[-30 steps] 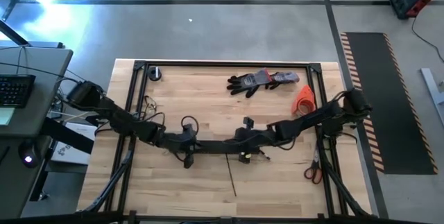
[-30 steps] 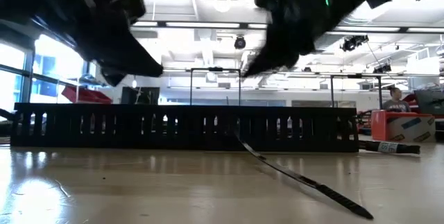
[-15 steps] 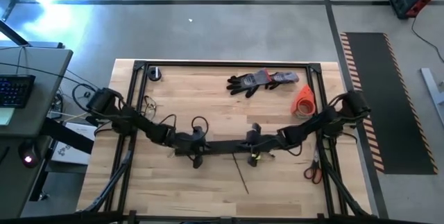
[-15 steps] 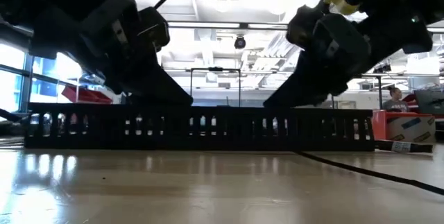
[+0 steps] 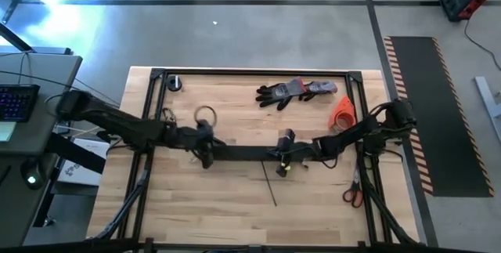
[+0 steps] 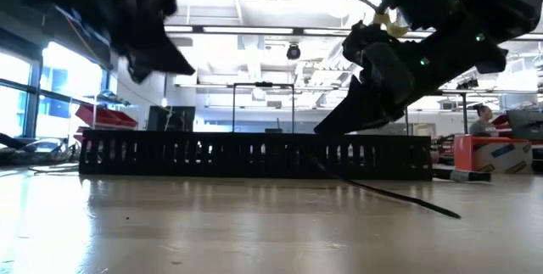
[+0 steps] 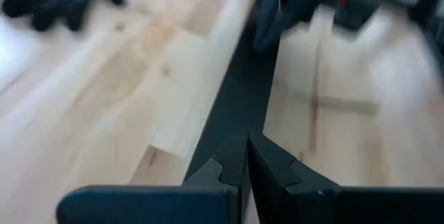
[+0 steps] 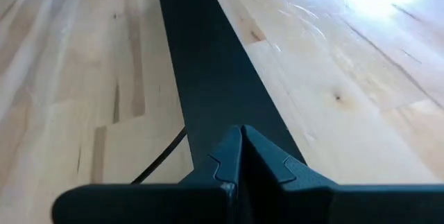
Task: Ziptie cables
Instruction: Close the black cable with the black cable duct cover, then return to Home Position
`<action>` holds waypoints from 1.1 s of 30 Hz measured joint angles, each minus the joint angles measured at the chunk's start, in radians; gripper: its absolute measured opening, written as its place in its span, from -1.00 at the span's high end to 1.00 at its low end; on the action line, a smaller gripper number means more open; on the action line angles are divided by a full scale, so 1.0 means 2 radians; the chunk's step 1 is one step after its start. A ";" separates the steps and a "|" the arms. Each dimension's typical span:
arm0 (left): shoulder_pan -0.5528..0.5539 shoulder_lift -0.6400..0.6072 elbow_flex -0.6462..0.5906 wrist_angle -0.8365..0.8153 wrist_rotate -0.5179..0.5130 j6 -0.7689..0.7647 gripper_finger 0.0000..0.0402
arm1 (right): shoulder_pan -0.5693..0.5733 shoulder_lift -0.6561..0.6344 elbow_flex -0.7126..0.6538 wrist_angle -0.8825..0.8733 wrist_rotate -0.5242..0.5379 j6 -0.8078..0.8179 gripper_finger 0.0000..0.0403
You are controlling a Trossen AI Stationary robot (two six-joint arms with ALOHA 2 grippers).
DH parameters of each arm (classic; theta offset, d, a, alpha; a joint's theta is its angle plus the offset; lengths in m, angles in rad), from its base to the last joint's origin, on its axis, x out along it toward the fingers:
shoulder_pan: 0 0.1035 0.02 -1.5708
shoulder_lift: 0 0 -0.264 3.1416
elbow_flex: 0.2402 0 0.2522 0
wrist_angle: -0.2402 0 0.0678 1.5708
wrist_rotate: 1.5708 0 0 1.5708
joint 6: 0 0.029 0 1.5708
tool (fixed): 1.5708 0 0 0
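Both claws (image 5: 210,149) (image 5: 275,157) over slotted bar's (image 5: 243,153) middle

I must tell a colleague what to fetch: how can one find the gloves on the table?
Look at the wooden table from above, along its upper edge, right of centre. The gloves lie flat there, dark with grey cuffs, left of an orange object; only they show fingers.

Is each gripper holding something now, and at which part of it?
Neither holds anything: both grippers are shut and empty over the middle of the long black slotted bar, which lies on the table.
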 joint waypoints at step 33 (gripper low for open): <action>0.018 -0.572 -0.169 -0.161 -0.109 -0.007 1.00 | -0.015 -0.575 -0.282 -0.001 -0.115 -0.046 1.00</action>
